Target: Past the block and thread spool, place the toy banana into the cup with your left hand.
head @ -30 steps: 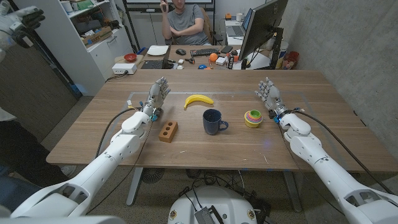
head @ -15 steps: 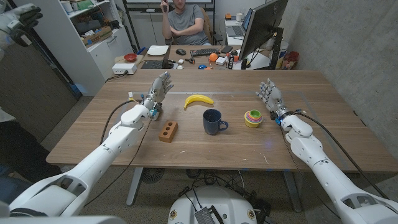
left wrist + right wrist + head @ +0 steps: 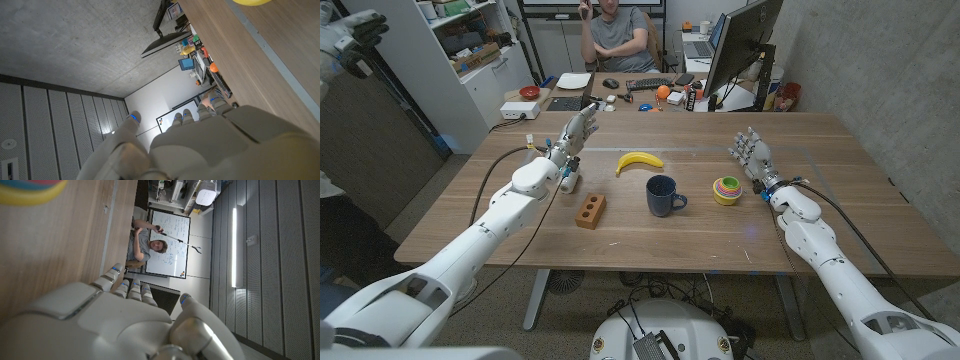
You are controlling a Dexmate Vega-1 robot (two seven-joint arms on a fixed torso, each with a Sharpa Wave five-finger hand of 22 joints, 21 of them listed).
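Note:
The yellow toy banana [image 3: 638,161] lies on the wooden table [image 3: 840,150], just beyond the dark blue cup [image 3: 663,195]. A brown block [image 3: 590,211] sits left of the cup, and a small white thread spool [image 3: 567,181] stands behind the block, beside my left wrist. My left hand [image 3: 574,134] hovers open with fingers stretched out, beyond the spool and left of the banana, holding nothing. In the left wrist view the palm side of that hand [image 3: 200,145] shows, with an edge of the banana [image 3: 252,2] ahead of it. My right hand [image 3: 752,155] stands open at the right.
A stack of coloured rings [image 3: 726,190] sits right of the cup, close to my right hand, and shows in the right wrist view as coloured rings [image 3: 30,190]. A person [image 3: 615,35] sits behind the table by a cluttered desk; a monitor [image 3: 740,45] stands at the far right.
My left hand has risen and moved away from me along the table, past the spool, which now shows uncovered. The right hand has barely shifted.

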